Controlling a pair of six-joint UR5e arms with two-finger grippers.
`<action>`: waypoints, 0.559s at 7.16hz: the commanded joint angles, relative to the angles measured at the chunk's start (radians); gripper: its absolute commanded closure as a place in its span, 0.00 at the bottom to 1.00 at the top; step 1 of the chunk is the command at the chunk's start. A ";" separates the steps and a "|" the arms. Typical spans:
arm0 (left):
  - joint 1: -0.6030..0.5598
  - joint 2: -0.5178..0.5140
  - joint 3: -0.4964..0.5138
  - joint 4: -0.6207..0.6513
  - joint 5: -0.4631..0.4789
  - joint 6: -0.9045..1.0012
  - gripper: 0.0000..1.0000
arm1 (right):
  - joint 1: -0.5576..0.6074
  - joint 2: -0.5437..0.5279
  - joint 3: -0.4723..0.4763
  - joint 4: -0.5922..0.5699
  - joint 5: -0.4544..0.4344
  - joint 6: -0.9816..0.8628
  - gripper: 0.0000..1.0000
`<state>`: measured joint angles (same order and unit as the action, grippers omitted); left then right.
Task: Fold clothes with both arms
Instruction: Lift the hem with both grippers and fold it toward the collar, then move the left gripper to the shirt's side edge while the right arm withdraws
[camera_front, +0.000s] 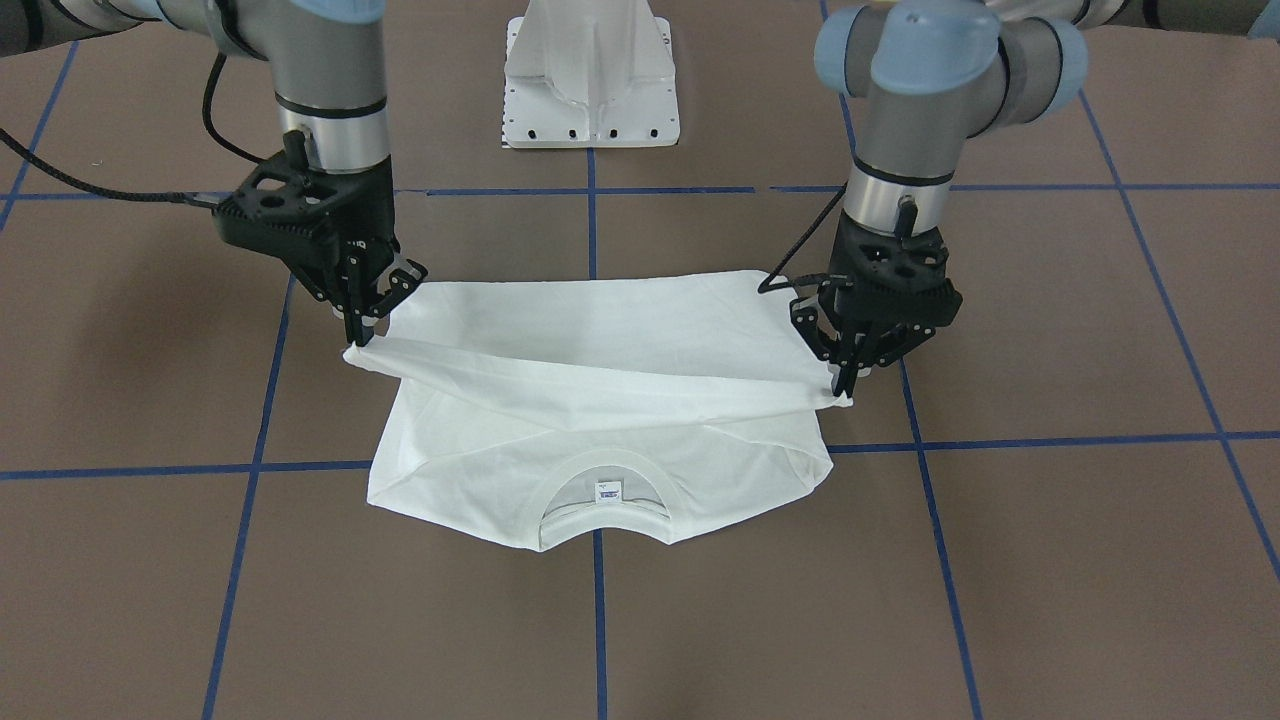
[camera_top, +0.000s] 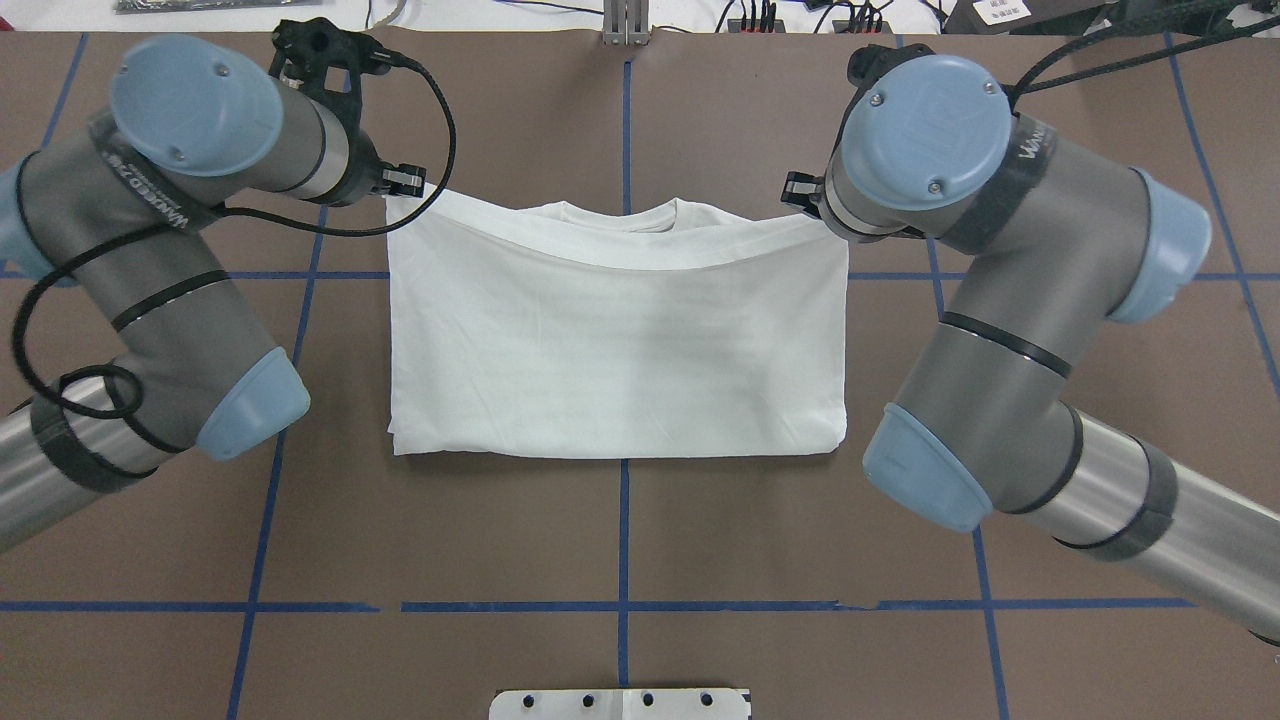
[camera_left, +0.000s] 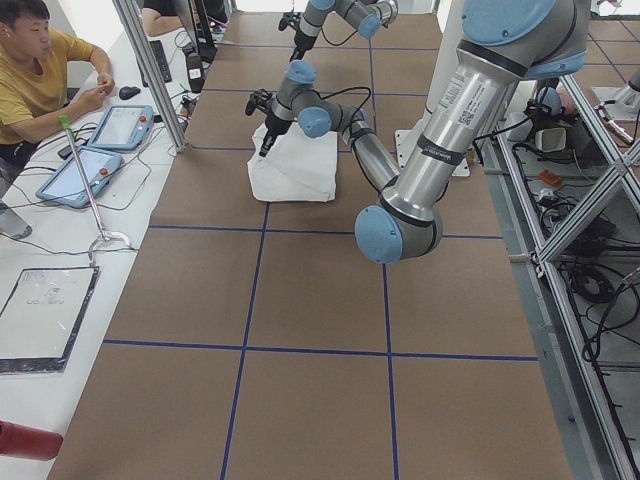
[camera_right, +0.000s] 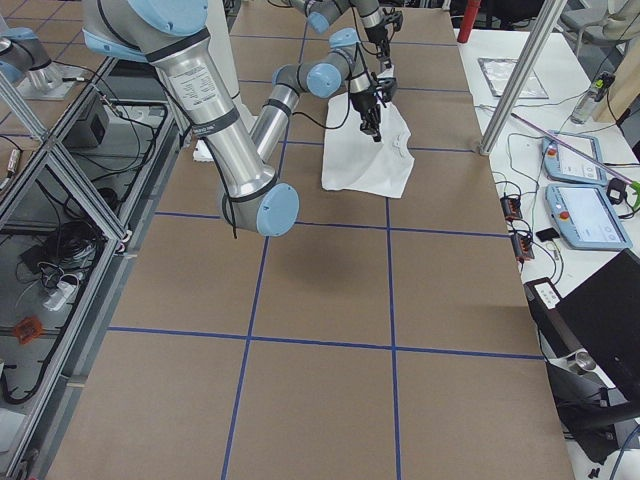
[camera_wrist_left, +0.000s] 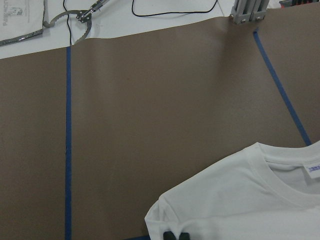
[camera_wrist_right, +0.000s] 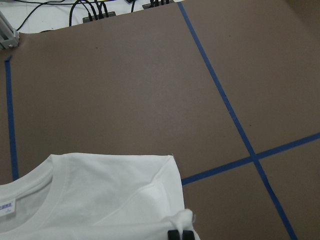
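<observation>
The white shirt (camera_front: 600, 420) lies on the brown table, collar and neck label (camera_front: 608, 491) toward the operators' side. Its lower half is lifted and drawn over the body as a stretched fold (camera_top: 615, 330). My left gripper (camera_front: 840, 385) is shut on one corner of that raised edge, and my right gripper (camera_front: 358, 335) is shut on the other corner. From overhead the left gripper (camera_top: 400, 185) and right gripper (camera_top: 800, 195) flank the collar. The left wrist view shows the collar (camera_wrist_left: 280, 170) just ahead of closed fingertips (camera_wrist_left: 170, 236); the right wrist view shows bunched cloth (camera_wrist_right: 182, 220) at its fingertips.
A white rigid pedestal (camera_front: 590, 80) stands behind the shirt on the robot's side. Blue tape lines (camera_front: 598, 620) grid the table. A person (camera_left: 40, 70) sits at a side bench with tablets (camera_left: 95, 150). Cables and aluminium posts (camera_wrist_left: 247, 10) line the far edge.
</observation>
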<state>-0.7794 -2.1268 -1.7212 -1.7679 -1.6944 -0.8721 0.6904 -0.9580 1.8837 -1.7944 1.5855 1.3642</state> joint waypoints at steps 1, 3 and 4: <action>0.003 -0.041 0.238 -0.182 0.030 0.001 1.00 | 0.009 0.031 -0.205 0.163 -0.004 -0.039 1.00; 0.026 -0.026 0.325 -0.293 0.030 0.002 0.66 | 0.008 0.036 -0.329 0.262 -0.004 -0.040 0.03; 0.025 -0.006 0.318 -0.353 0.025 0.039 0.01 | 0.024 0.038 -0.327 0.260 0.010 -0.062 0.00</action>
<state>-0.7585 -2.1515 -1.4180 -2.0469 -1.6663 -0.8616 0.7024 -0.9222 1.5828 -1.5570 1.5847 1.3195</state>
